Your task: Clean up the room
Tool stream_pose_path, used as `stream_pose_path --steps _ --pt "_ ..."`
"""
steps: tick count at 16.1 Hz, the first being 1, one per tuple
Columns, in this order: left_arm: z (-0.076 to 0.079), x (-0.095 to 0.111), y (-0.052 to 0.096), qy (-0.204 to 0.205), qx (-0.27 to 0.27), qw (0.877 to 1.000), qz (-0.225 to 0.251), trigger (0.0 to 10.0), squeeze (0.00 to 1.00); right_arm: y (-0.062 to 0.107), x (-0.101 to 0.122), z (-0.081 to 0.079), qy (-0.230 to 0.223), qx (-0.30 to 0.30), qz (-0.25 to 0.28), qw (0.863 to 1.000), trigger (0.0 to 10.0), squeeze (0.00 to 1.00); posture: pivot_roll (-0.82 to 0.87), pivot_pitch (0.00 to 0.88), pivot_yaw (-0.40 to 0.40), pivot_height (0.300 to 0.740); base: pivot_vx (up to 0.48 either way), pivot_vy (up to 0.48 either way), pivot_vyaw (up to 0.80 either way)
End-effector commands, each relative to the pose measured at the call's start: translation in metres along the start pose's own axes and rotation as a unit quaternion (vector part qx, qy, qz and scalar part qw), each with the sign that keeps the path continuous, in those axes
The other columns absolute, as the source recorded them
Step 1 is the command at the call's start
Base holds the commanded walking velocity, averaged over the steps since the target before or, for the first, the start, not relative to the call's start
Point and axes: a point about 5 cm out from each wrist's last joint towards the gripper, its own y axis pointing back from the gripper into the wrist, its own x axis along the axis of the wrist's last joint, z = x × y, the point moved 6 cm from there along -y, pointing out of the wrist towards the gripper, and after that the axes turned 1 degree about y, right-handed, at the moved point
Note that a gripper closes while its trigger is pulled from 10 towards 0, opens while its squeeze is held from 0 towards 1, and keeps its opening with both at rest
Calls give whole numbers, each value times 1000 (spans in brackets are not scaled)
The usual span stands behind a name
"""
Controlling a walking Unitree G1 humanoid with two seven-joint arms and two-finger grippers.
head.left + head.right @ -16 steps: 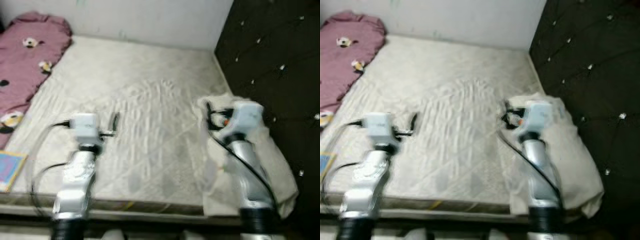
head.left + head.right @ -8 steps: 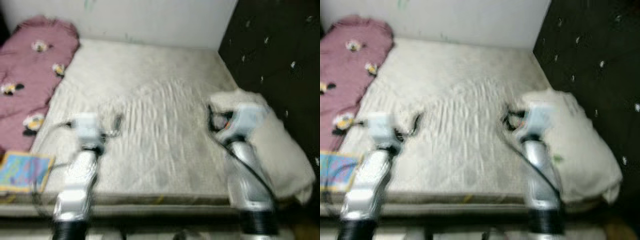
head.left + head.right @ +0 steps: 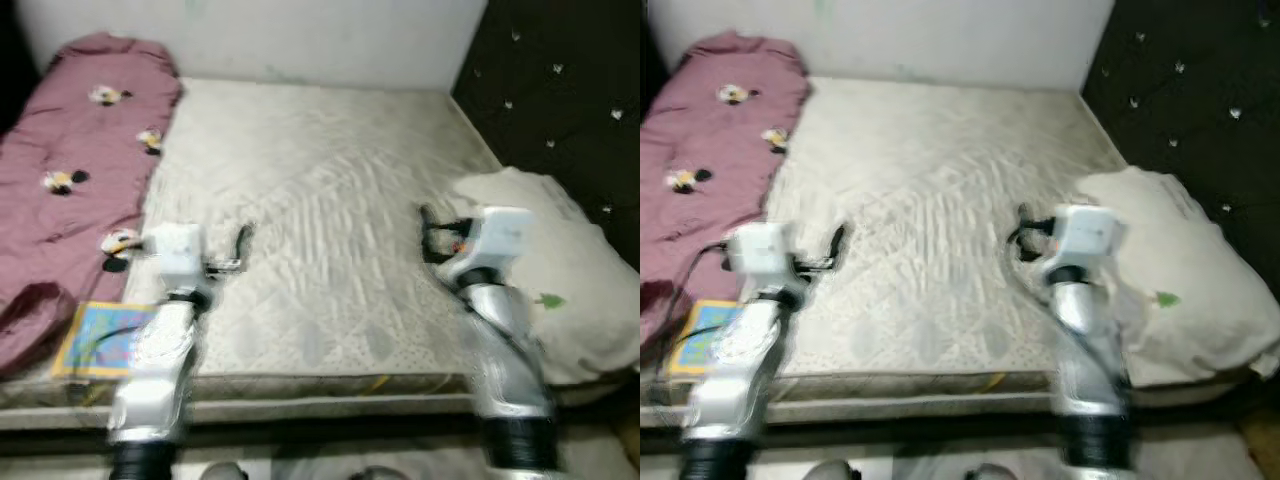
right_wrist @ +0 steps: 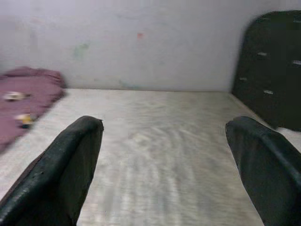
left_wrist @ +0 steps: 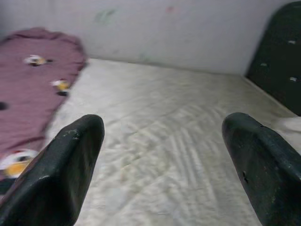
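A cream quilted mattress [image 3: 330, 190] lies before me. A maroon blanket [image 3: 70, 170] with small cartoon prints is bunched along its left side. A white pillow [image 3: 560, 270] with a small green mark rests at the right, against the black tufted headboard [image 3: 560, 90]. A colourful book [image 3: 100, 335] lies at the mattress's front left corner. My left gripper [image 3: 241, 243] hovers open above the front left of the mattress, with nothing between its fingers [image 5: 70, 165]. My right gripper [image 3: 428, 228] is open too, just left of the pillow, its fingers [image 4: 263, 160] spread wide.
A pale wall [image 3: 300, 35] runs behind the bed. The mattress's front edge [image 3: 320, 385] is close below my arms. The headboard closes off the right side.
The whole picture has shifted, so the camera has moved: more of the blanket, the book and the pillow now show. Both arms keep the same raised pose, grippers open.
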Motion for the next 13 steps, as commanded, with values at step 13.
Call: stream_pose_path --steps 13 --pt "13 6 -2 8 -20 1000 4 10000 0 1 1 13 11 -15 -1 1000 10000 0 6 0 -66 740 0 480 -212"
